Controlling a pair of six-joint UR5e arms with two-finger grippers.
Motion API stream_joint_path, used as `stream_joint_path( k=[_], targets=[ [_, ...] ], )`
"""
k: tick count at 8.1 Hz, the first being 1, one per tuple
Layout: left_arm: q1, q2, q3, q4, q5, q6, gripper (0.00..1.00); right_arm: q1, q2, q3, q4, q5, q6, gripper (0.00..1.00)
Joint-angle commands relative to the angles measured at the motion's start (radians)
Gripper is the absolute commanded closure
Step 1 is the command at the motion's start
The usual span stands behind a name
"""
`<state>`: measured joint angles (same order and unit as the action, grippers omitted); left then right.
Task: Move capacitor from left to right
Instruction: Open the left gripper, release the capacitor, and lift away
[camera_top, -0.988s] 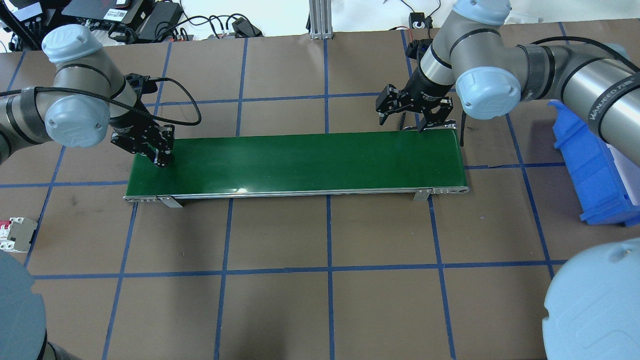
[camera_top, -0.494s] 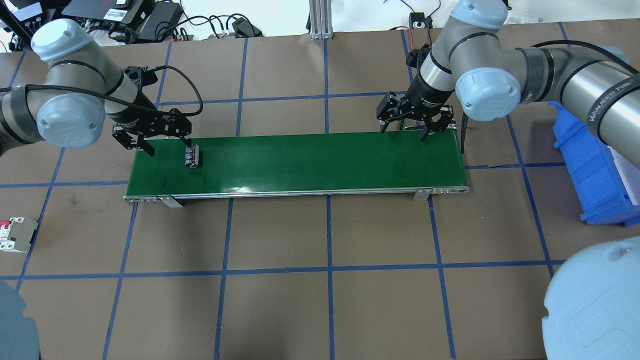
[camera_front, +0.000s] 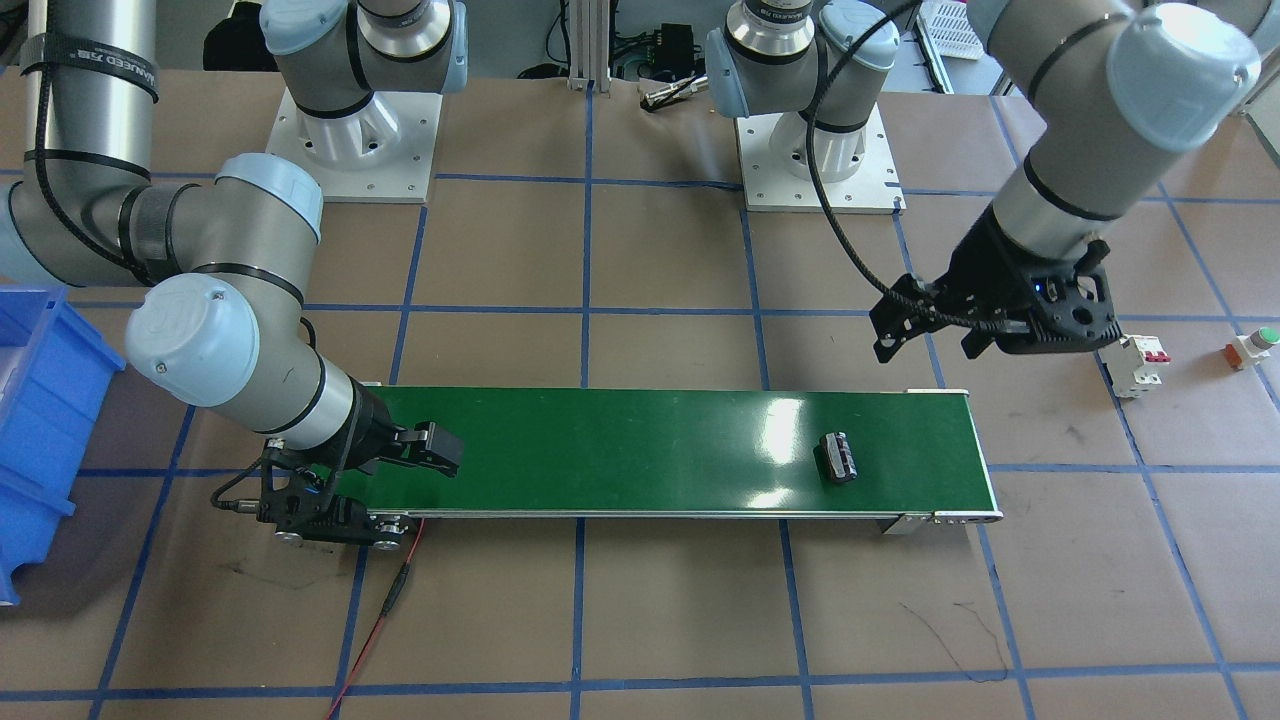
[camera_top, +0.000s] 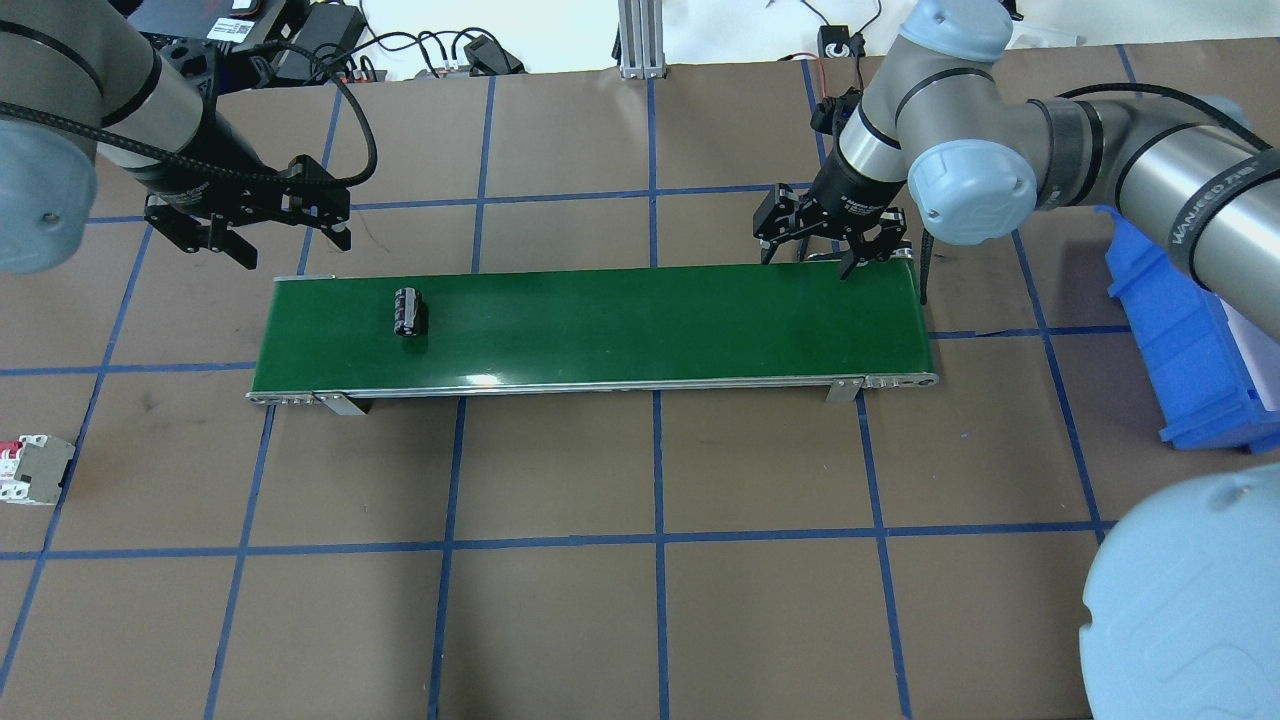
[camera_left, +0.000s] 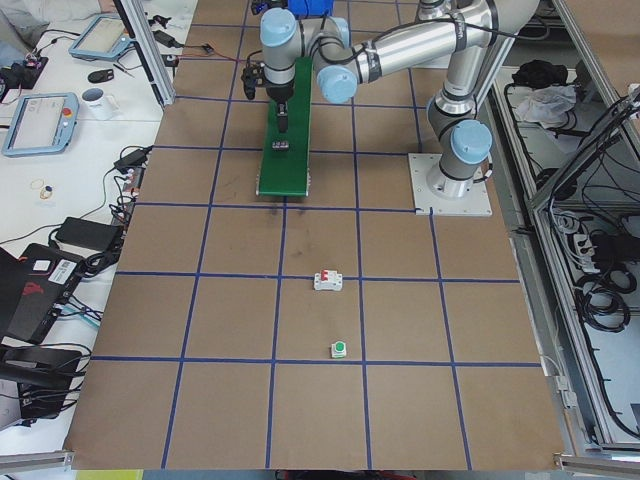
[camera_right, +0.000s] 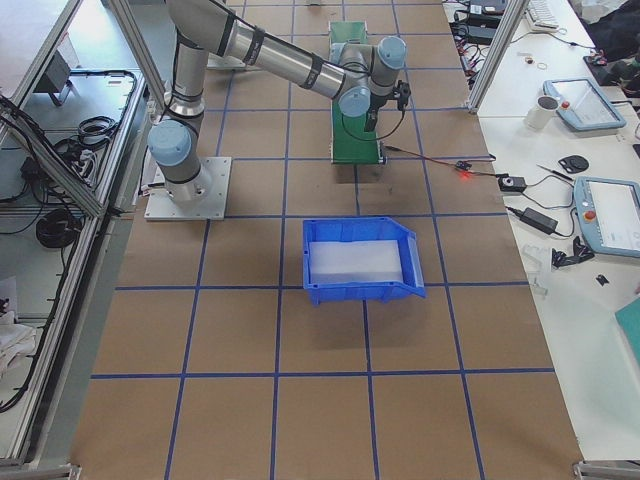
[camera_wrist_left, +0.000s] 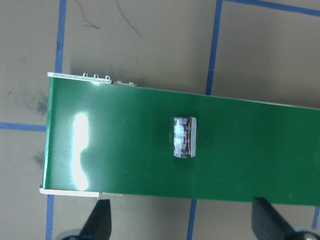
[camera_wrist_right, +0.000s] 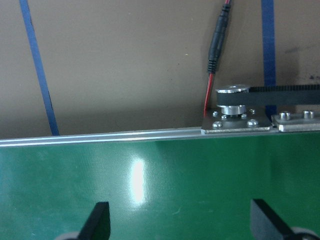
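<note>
The capacitor (camera_top: 409, 311), a stubby dark cylinder with pale markings, lies on its side on the green conveyor belt (camera_top: 620, 325) near its left end; it also shows in the front-facing view (camera_front: 839, 457) and the left wrist view (camera_wrist_left: 184, 136). My left gripper (camera_top: 285, 245) is open and empty, raised behind the belt's left end, apart from the capacitor (camera_front: 925, 345). My right gripper (camera_top: 808, 258) is open and empty, low over the far edge of the belt's right end (camera_wrist_right: 180, 222).
A blue bin (camera_top: 1190, 340) stands right of the belt. A white circuit breaker (camera_top: 30, 468) and a green-capped button (camera_front: 1255, 345) lie on the table far left. The belt's pulley (camera_wrist_right: 230, 97) and a red cable (camera_front: 385, 600) sit at the right end.
My left gripper, at first down on the belt, opened and left the capacitor there, then rose and drew back to the left. The capacitor shifted slightly right along the belt. The right gripper barely moved.
</note>
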<state>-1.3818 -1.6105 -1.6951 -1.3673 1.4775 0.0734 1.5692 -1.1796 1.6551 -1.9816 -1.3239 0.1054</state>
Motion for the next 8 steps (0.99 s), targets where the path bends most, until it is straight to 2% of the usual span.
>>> stream_joint_path(
  k=[1, 2, 3, 7, 8],
  targets=[
    [-0.075, 0.115, 0.105, -0.169, 0.029, -0.009, 0.00, 0.003, 0.005, 0.000, -0.031, 0.014, -0.035, 0.00],
    [-0.116, 0.115, 0.151, -0.331, 0.029, 0.002, 0.00, 0.006, 0.003, 0.000, -0.031, 0.015, -0.035, 0.00],
    [-0.143, 0.113, 0.178, -0.393, 0.030, 0.003, 0.00, 0.006, 0.003, 0.000, -0.031, 0.015, -0.038, 0.00],
    [-0.146, 0.097, 0.192, -0.389, 0.070, 0.002, 0.00, 0.031, 0.008, 0.002, -0.028, 0.020, -0.064, 0.00],
    [-0.146, 0.081, 0.237, -0.395, 0.087, 0.003, 0.00, 0.034, 0.011, 0.002, -0.029, 0.020, -0.064, 0.00]
  ],
)
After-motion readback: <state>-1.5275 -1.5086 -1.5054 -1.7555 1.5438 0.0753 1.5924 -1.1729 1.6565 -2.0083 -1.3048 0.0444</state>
